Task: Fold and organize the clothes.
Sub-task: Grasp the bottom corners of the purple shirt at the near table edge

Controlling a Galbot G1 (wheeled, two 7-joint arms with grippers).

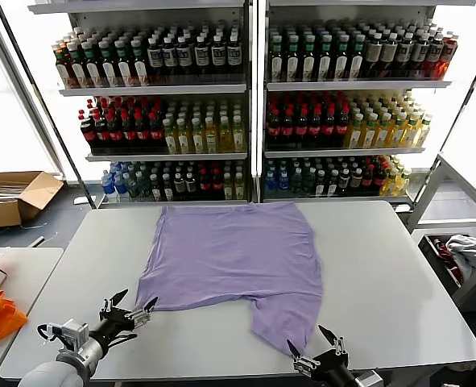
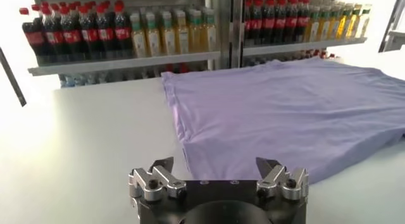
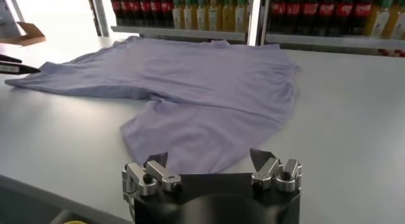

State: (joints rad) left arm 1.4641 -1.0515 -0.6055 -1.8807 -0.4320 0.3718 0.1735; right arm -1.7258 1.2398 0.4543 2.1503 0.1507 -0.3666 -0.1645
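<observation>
Your left gripper [image 1: 130, 309] fingers apart, T-shirt [image 1: 233, 256] corner just ahead, your right gripper [image 1: 318, 347] spread wide, sleeve edge just beyond, nothing held.

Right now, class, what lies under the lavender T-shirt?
The T-shirt lies spread flat on the grey table, plain side up. Anything beneath the fabric, including its underside, is covered and cannot be seen.

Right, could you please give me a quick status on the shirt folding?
Left gripper open at the near edge. Right gripper open at the near sleeve. Lavender T-shirt flat, unfolded. Nothing in the way.
</observation>
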